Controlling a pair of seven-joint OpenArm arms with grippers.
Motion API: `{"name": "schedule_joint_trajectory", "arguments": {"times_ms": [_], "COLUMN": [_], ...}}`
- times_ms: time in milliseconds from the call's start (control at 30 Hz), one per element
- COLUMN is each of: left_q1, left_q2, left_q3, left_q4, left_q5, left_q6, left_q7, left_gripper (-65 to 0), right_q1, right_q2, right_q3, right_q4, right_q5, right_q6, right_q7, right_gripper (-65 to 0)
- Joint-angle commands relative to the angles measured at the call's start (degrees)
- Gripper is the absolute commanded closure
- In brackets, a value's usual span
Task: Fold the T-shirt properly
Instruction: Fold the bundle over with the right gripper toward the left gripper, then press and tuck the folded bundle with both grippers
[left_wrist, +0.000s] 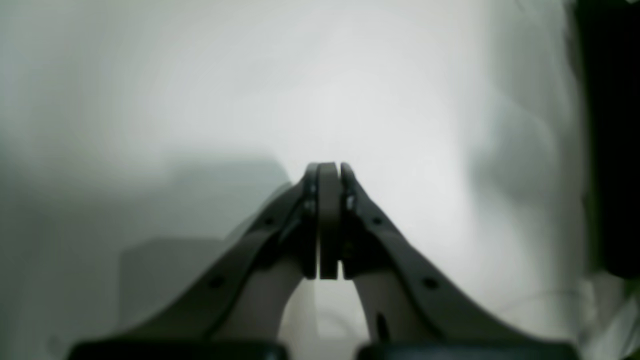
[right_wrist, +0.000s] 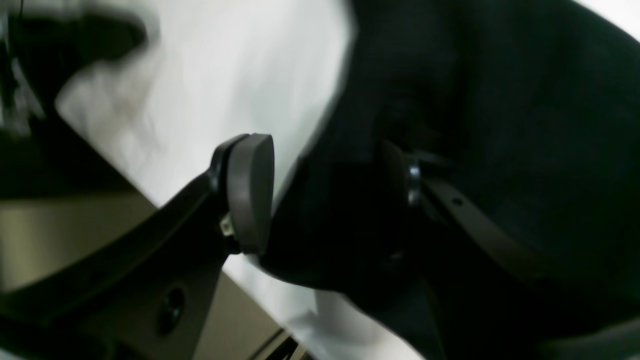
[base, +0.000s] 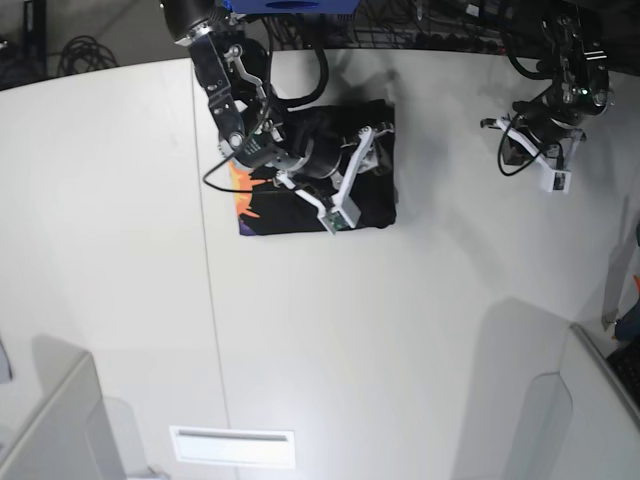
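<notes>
t-shirt (base: 318, 182) folded on table (base: 420, 330), right gripper (right_wrist: 325, 200) parted above cloth, left gripper (left_wrist: 328, 172) closed

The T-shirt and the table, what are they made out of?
T-shirt: looks like soft, matte black cloth, since it lies folded and bunched with rounded edges; an orange print shows at one side. Which fabric, I cannot tell.

Table: a hard, smooth white top, maybe laminate or painted board; it lies flat, with a straight seam running down it.

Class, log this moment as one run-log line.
T-shirt: folded on table | right gripper: open, cloth below jaws | left gripper: shut, empty, apart from shirt
</notes>
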Motion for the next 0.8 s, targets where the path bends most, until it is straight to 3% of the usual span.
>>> {"name": "schedule_joint_trajectory", "arguments": {"times_ms": [0,100,233,300,367,500,533,633,700,767], "left_q1": [-1.3,-3.7,-4.2,-3.9,-2.8,-2.5,-2.6,-2.7,-3.7,-5.5], "left_q2": [-0.9,-0.7,-0.4,2.1,5.9,11.7,12.4,12.6,12.7,12.9], "left_q3": [-1.6,-4.3,-2.8,-2.1,-3.9,-10.5,-11.4,-10.8,-8.9,-6.2], "left_q4": [0.9,1.1,2.8,5.8,9.4,11.6,10.8,7.5,5.3,2.4], "left_q5": [-0.5,-0.5,-0.6,-0.6,-1.1,-9.7,-12.6,-20.7,-23.4,-23.8], "left_q6": [-0.2,-0.6,-8.6,-13.3,-17.2,-19.7,-19.7,-19.6,-19.5,-19.5], "left_q7": [0.7,5.4,8.2,9.2,11.1,15.5,16.0,16.0,16.0,16.0], "left_gripper": [0.0,0.0,0.0,0.0,0.0,0.0,-6.3,-43.1,-61.2,-65.0], "right_q1": [1.9,4.9,6.6,6.1,4.6,0.2,-1.0,-4.0,-5.4,-6.5], "right_q2": [-1.0,-1.4,0.2,2.3,3.7,3.8,3.9,6.3,8.0,8.8], "right_q3": [-2.0,-6.4,-5.7,-0.6,6.1,18.7,20.4,22.2,21.4,21.1], "right_q4": [1.0,1.5,8.1,12.0,13.0,13.0,13.0,12.9,12.8,12.7], "right_q5": [1.4,1.4,1.3,1.4,1.7,1.7,1.7,1.7,1.7,1.7], "right_q6": [0.5,0.5,0.4,0.4,0.4,1.1,1.2,1.2,2.3,2.6], "right_q7": [0.1,-2.9,-3.5,-3.5,-3.5,-2.4,-1.2,3.5,5.9,7.5], "right_gripper": [-30.6,-30.6,-27.5,-16.2,0.0,0.0,0.0,0.0,0.0,0.0]}}
